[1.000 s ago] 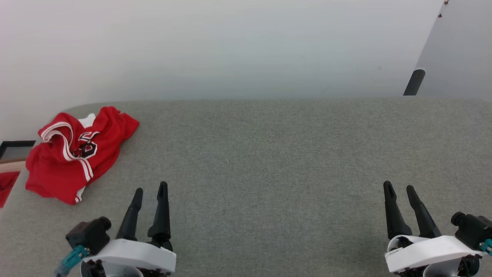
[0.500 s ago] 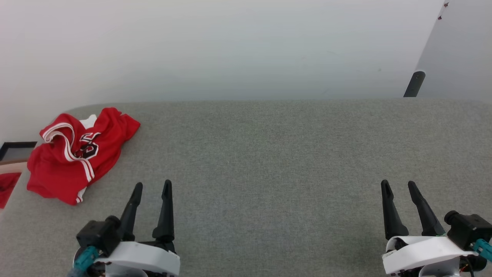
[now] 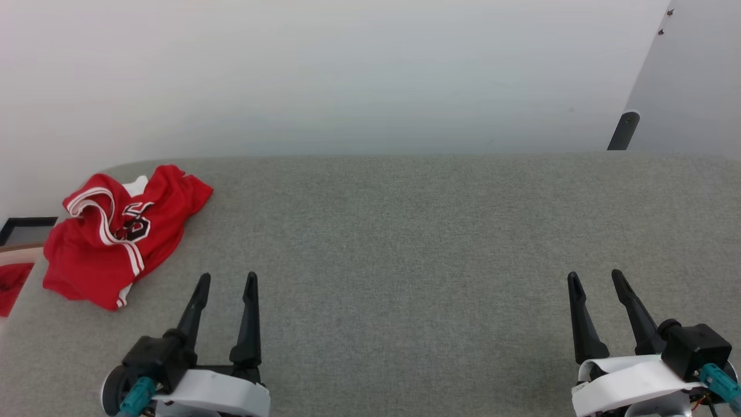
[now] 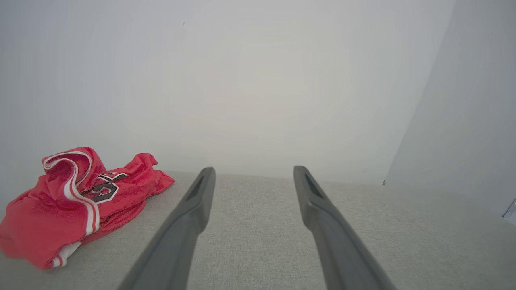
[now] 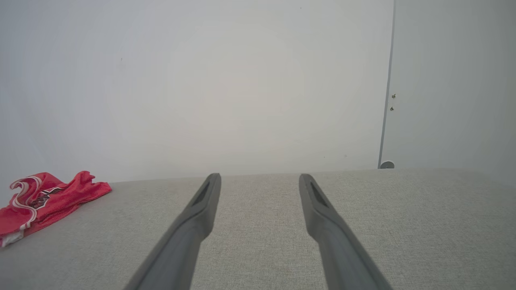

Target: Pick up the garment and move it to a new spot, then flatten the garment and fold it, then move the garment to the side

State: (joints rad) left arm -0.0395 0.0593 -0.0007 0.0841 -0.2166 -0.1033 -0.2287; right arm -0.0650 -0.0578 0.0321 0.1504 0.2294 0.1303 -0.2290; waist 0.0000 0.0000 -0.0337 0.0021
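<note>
The garment (image 3: 118, 234), a red jersey with white-and-red striped trim and black lettering, lies crumpled near the far left corner of the grey fabric surface (image 3: 405, 243). It also shows at the left in the left wrist view (image 4: 76, 201) and, smaller, in the right wrist view (image 5: 44, 197). My left gripper (image 3: 227, 280) hovers open at the lower left, to the right of and nearer than the garment, nothing between its fingers. My right gripper (image 3: 596, 278) stands open at the lower right, far from the garment.
A white wall (image 3: 347, 75) rises behind the surface's far edge. A dark post (image 3: 624, 131) stands at the back right. Off the left edge lie a plain red cloth (image 3: 13, 279) and a dark frame (image 3: 26, 226).
The head camera has shifted slightly, so the scene sits a little lower. Both wrists have rolled, their cameras swinging round; both grippers stay open.
</note>
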